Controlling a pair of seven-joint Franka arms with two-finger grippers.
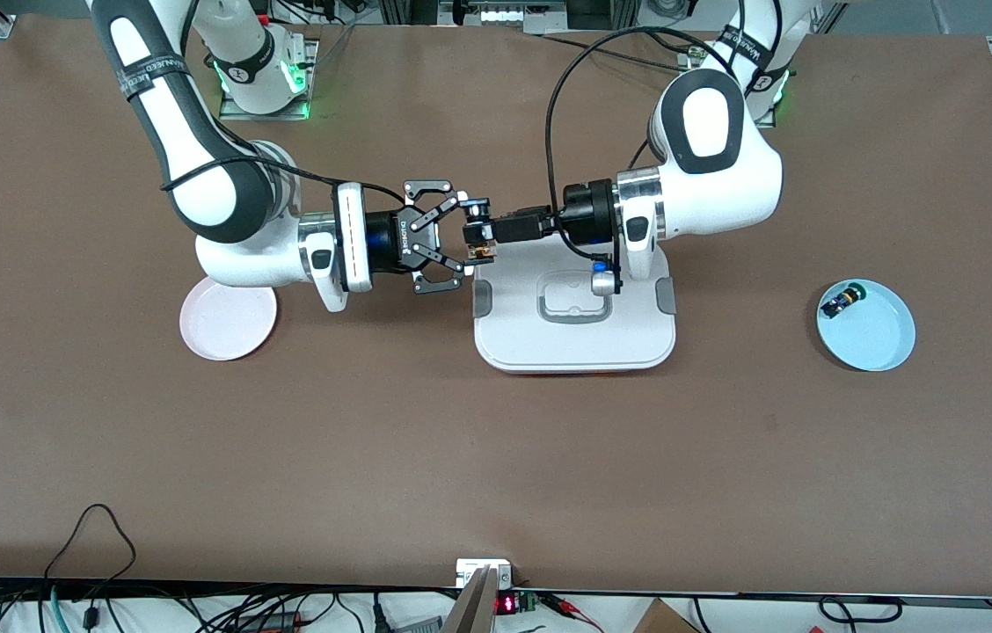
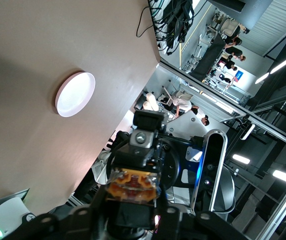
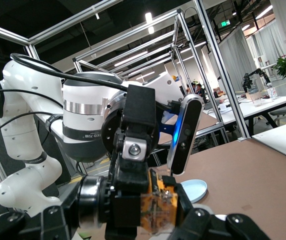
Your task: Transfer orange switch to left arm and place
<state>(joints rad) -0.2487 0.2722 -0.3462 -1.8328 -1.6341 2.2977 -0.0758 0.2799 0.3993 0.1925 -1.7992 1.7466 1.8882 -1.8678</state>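
Note:
The orange switch (image 1: pixel 482 253) hangs in the air between the two grippers, over the edge of the white box (image 1: pixel 575 338) at the right arm's end. My left gripper (image 1: pixel 480 233) is shut on it, and the left wrist view shows its orange and brass body (image 2: pixel 131 184) between that gripper's fingers (image 2: pixel 131 196). My right gripper (image 1: pixel 468 251) meets it head-on and is shut on the same switch (image 3: pixel 160 207), which sits in its jaws (image 3: pixel 155 214). Both arms reach in level from either end of the table.
The box has grey side clips and a recessed handle (image 1: pixel 573 303) under the left wrist. A pale pink plate (image 1: pixel 228 321) lies below the right forearm. A light blue plate (image 1: pixel 878 338) toward the left arm's end holds a small blue-black switch (image 1: pixel 841 301).

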